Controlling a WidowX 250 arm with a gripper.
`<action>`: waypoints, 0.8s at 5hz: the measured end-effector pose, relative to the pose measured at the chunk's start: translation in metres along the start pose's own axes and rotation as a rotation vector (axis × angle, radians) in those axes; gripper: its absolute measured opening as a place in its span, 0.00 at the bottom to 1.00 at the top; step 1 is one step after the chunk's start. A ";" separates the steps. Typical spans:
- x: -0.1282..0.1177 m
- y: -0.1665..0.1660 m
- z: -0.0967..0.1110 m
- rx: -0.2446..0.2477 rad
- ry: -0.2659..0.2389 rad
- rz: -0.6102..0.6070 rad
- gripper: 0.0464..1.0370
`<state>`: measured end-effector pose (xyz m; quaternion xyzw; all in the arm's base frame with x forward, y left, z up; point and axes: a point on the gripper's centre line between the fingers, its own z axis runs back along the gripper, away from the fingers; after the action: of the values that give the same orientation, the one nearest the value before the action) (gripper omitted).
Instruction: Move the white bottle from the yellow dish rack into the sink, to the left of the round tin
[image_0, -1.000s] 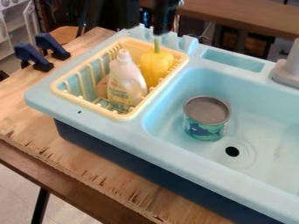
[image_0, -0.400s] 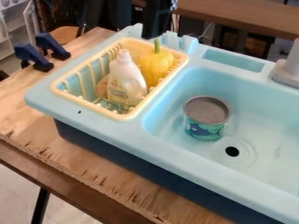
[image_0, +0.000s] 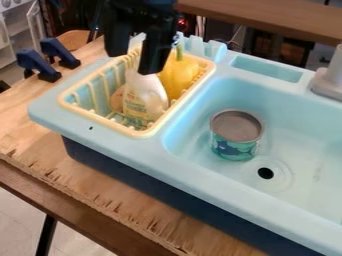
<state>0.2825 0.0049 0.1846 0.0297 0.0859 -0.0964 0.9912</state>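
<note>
Black claw (image_0: 134, 64) hanging released, fingers parted | white bottle (image_0: 145, 97) standing below claw in yellow basket (image_0: 137, 133) | yellow pepper (image_0: 180, 77) resting near claw | can (image_0: 235, 137) sitting farther off in sink (image_0: 304, 145)

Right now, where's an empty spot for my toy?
The sink floor is bare between the drain hole and the faucet; so is the wood along the sink's front. The yellow rack is crowded: bottle, pepper, gripper above.

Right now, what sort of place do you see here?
It looks like a workshop or robot lab with a toy kitchen: a light-blue toy sink with a yellow dish rack, blue clamps on the wooden table, and a black gripper.
</note>
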 end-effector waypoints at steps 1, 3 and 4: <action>-0.001 0.008 -0.008 -0.035 -0.009 0.002 0.96; 0.015 0.006 -0.020 -0.147 -0.280 -0.146 0.96; 0.018 -0.001 -0.015 -0.150 -0.380 -0.179 0.92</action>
<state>0.2973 0.0017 0.1667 -0.0706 -0.0934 -0.1811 0.9765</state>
